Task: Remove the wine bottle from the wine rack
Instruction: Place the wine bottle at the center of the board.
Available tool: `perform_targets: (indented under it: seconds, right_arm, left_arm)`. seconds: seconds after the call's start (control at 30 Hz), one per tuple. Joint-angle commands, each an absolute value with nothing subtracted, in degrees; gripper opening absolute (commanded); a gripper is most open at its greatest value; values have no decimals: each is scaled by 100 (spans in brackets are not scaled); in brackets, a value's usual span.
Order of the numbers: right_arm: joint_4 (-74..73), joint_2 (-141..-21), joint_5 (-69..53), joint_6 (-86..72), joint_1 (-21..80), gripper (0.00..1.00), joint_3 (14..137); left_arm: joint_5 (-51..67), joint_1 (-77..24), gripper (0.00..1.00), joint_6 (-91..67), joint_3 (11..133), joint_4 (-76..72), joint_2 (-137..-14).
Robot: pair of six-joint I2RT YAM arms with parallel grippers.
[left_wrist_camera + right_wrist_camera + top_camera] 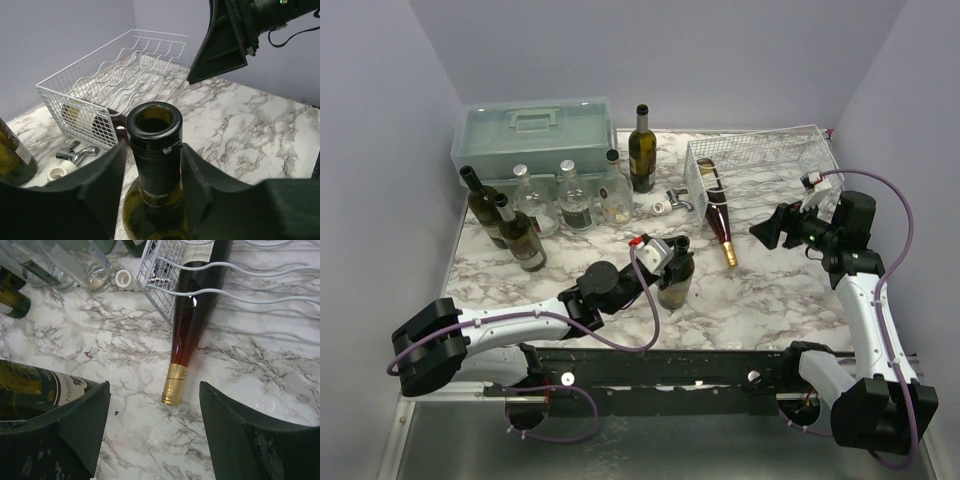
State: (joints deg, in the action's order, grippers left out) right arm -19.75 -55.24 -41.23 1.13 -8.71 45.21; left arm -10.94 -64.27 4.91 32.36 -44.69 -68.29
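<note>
At the counter's (770, 300) far left corner a cluster of standing bottles (520, 235) sits well apart from the work. Near the middle of the near edge, the left gripper (672, 262) sits narrow about the neck of an upright green bottle (154, 145); I cannot tell if it presses. An off-centre squeeze could tip that bottle toward the near edge. The wine bottle (187, 320) lies with its body under the wires at the left end of the wine rack (770, 145), neck out on the counter. The right gripper (155, 390) hovers wide and empty above that neck. Lifting rather than sliding would likely snag the wires and drag the rack; the glossy neck may slip.
</note>
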Motion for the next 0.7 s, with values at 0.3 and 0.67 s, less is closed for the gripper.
perform_targets:
  seconds: [0.3, 0.67]
  right_arm:
    - [-1942, -5597, -4115, 238, -899, 75, 4498]
    - [-1941, -5637, -4087, 264, -898, 75, 4487]
  left_arm:
    - [-1427, -6530, 22, 1159, 3425, -4798, -6838]
    - [-2204, -6508, 3, 1301, 3212, -4977, -6544]
